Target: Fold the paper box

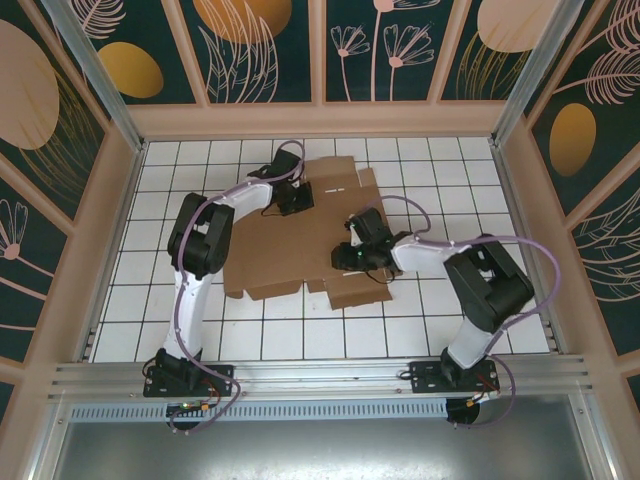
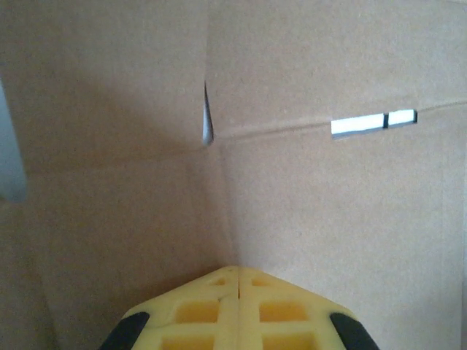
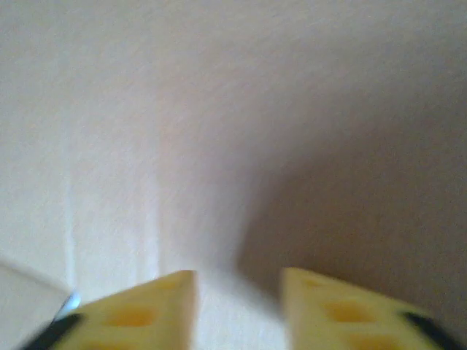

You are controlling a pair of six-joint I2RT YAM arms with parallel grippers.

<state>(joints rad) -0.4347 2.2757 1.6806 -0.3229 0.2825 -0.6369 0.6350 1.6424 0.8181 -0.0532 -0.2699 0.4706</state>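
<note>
Box lies spread out mid-frame on the table. Left hand, shut tight, moves just over the cardboard near its top edge. Right hand, part open & empty, sits at box's right side.

From above, the left arm covers the paper box's far-left part and the right tool its right middle, hiding the cardboard beneath, while the left tool is a dark lump whose fingertips are too small to make out. In the right wrist view the box surface is blurred and the yellow fingers are cut by the bottom edge. In the left wrist view the box runs past every edge, and a pale grey smear at its left cannot be identified.
</note>
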